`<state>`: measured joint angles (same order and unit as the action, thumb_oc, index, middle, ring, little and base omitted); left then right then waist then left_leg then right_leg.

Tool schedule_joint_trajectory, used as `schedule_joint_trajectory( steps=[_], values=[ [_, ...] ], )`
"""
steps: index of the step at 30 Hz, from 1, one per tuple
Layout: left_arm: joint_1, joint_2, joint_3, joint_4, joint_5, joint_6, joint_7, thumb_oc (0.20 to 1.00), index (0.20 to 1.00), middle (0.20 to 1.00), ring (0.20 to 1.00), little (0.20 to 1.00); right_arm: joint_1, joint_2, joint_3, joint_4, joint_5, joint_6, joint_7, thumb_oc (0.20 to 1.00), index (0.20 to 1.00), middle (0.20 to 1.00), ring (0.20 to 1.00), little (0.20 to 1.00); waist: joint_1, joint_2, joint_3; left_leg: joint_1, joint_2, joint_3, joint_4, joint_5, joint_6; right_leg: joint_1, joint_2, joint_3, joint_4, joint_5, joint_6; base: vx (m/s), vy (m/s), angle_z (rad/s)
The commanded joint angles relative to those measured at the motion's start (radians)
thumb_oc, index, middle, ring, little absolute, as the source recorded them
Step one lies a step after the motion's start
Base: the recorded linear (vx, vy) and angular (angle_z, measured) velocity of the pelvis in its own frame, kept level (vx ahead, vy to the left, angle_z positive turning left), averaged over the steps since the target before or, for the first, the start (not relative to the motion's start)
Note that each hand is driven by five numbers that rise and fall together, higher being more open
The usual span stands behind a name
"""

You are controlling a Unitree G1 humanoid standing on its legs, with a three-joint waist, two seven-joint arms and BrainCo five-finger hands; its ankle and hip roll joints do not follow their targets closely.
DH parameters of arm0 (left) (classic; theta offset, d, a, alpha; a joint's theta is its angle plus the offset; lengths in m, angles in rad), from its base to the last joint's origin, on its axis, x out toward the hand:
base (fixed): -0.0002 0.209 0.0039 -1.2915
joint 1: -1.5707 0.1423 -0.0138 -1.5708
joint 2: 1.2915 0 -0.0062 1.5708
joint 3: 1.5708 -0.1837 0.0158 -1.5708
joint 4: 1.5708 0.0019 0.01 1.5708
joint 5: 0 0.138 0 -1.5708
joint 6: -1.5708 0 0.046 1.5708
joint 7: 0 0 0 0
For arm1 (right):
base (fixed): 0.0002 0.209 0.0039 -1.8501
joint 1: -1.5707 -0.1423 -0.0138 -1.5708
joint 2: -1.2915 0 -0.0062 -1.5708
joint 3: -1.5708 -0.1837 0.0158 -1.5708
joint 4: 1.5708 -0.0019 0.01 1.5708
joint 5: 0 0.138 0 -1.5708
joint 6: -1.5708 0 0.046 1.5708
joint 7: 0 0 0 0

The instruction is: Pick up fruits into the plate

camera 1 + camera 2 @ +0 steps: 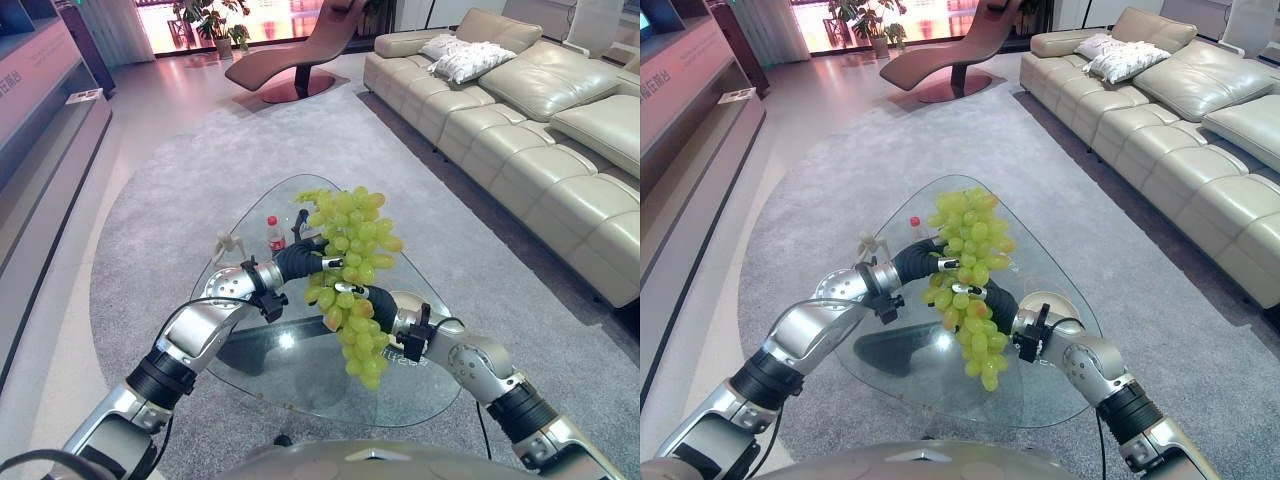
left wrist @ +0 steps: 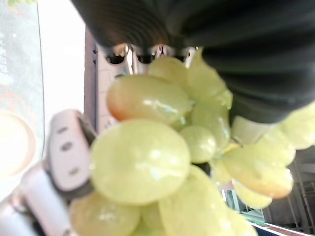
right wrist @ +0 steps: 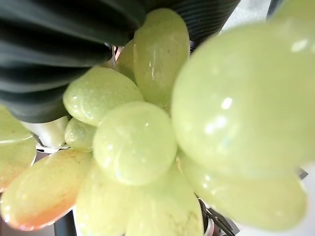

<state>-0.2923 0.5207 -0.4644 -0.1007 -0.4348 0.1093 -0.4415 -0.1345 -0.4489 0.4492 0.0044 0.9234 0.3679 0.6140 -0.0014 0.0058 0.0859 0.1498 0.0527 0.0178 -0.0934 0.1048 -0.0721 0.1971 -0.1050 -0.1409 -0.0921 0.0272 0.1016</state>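
A large bunch of green grapes [image 1: 352, 270] hangs in the air above the glass table [image 1: 290, 385], held between both hands. My left hand [image 1: 300, 259] reaches into the bunch's upper part from the left, its fingers curled in among the grapes. Lower down, my right hand [image 1: 378, 302] grips the bunch from the right. Grapes [image 2: 142, 162] press close against the left hand's dark cover, and the same grapes [image 3: 133, 142] crowd the right wrist view. A pale plate [image 1: 1052, 298] lies on the table just behind my right wrist, partly hidden.
A small bottle with a red cap [image 1: 275, 235] and a little pale figurine [image 1: 228, 243] stand on the table's far left part. A beige sofa [image 1: 520, 110] runs along the right, and a brown lounge chair [image 1: 300, 55] stands at the back on the grey rug.
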Motion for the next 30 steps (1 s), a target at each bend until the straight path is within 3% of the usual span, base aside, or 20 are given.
schedule_joint_trajectory(
  steps=[1, 9, 10, 11, 12, 30],
  values=[
    [-0.119, -0.047, -0.011, 0.048, -0.048, -0.032, -0.006, 0.2, 0.2, 0.2, 0.2, 0.2, -0.092, 0.079, 0.014, -0.11, 0.06, -0.047, 0.043, 0.2, 0.2, 0.2, 0.2, 0.2, 0.016, -0.025, 0.001, 0.053, -0.069, 0.038, 0.014, -0.142, 0.055, -0.011, 0.03, 0.002, 0.005, -0.001, 0.008, 0.0, 0.0, 0.0],
    [-0.118, -0.048, -0.002, 0.053, -0.054, -0.027, -0.004, 0.2, 0.2, 0.2, 0.2, 0.2, -0.089, 0.082, 0.007, -0.11, 0.064, -0.054, 0.039, 0.2, 0.2, 0.2, 0.2, 0.2, 0.017, -0.025, 0.0, 0.052, -0.069, 0.036, 0.012, -0.141, 0.054, -0.012, 0.029, -0.001, 0.005, 0.0, 0.01, 0.0, 0.0, 0.0],
    [-0.116, -0.049, -0.001, 0.055, -0.058, -0.025, -0.004, 0.235, 0.235, 0.235, 0.235, 0.235, -0.088, 0.083, 0.007, -0.109, 0.063, -0.055, 0.039, 0.2, 0.2, 0.2, 0.2, 0.2, 0.017, -0.025, -0.001, 0.052, -0.069, 0.037, 0.012, -0.141, 0.054, -0.012, 0.029, -0.001, 0.005, 0.0, 0.01, 0.0, 0.0, 0.0],
    [-0.114, -0.052, -0.001, 0.056, -0.059, -0.022, -0.003, 0.937, 0.937, 0.937, 0.937, 0.937, -0.088, 0.085, 0.005, -0.109, 0.059, -0.054, 0.04, 0.2, 0.2, 0.2, 0.2, 0.2, 0.017, -0.025, -0.001, 0.051, -0.07, 0.037, 0.013, -0.141, 0.054, -0.012, 0.028, 0.0, 0.005, 0.0, 0.01, 0.0, 0.0, 0.0],
    [-0.114, -0.053, -0.001, 0.058, -0.063, -0.02, -0.003, 1.0, 1.0, 1.0, 1.0, 1.0, -0.09, 0.083, 0.004, -0.109, 0.061, -0.055, 0.039, 0.2, 0.2, 0.2, 0.2, 0.2, 0.017, -0.024, -0.002, 0.051, -0.069, 0.038, 0.012, -0.14, 0.054, -0.013, 0.028, 0.0, 0.005, 0.0, 0.01, 0.0, 0.0, 0.0],
    [-0.073, -0.036, 0.054, 0.082, -0.108, -0.005, -0.017, 1.0, 1.0, 1.0, 1.0, 1.0, -0.068, 0.085, -0.057, -0.086, 0.074, -0.136, -0.008, 0.2, 0.2, 0.2, 0.2, 0.2, 0.021, -0.018, -0.001, 0.047, -0.07, 0.038, 0.01, -0.138, 0.054, -0.019, 0.023, -0.006, 0.005, 0.004, 0.013, 0.0, 0.0, 0.0]
  ],
)
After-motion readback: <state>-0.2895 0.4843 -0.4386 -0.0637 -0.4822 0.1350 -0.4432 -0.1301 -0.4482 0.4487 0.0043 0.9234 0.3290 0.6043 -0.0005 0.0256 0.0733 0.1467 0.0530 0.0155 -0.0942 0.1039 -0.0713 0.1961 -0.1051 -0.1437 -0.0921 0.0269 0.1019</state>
